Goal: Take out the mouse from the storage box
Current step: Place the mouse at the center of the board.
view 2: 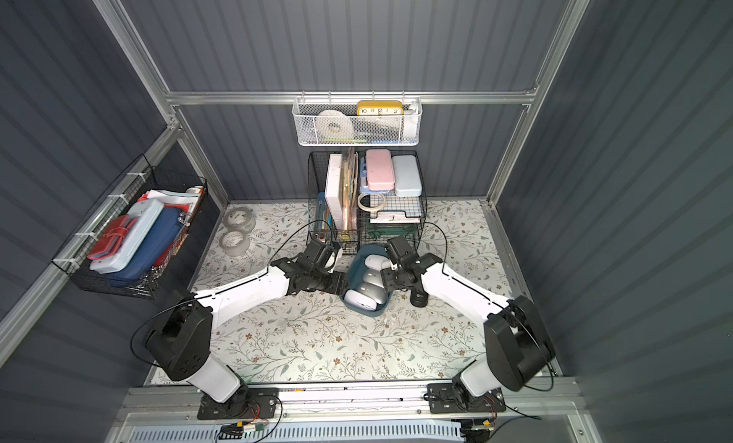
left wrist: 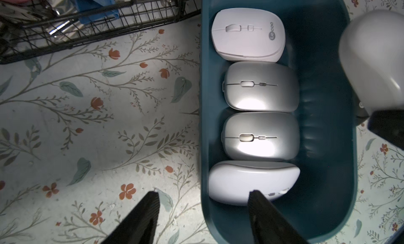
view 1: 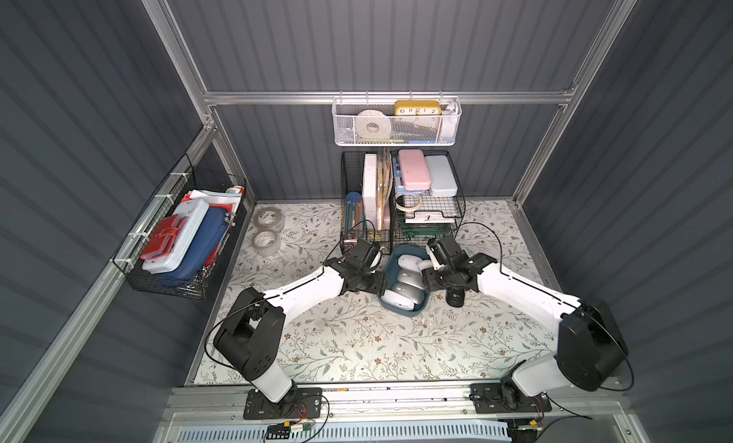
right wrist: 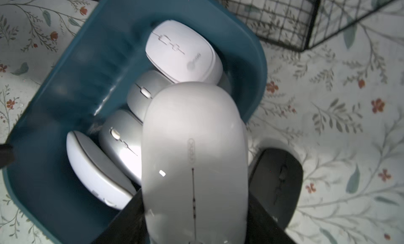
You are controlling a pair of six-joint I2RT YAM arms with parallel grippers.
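Above teal storage box, pale glossy mouse; clamped in right tool

This is a robot lab cell dressed as an office storage corner. Grey ribbed panels on an aluminium frame box in a small table covered in floral vinyl. A left arm and a right arm are bolted to a rail along the near edge. The stock is desk stuff:
- a white basket on the far wall with a clock
- wire organisers holding pencil cases
- a wire basket on the left wall
- tape rolls at far left
- a teal box of mice
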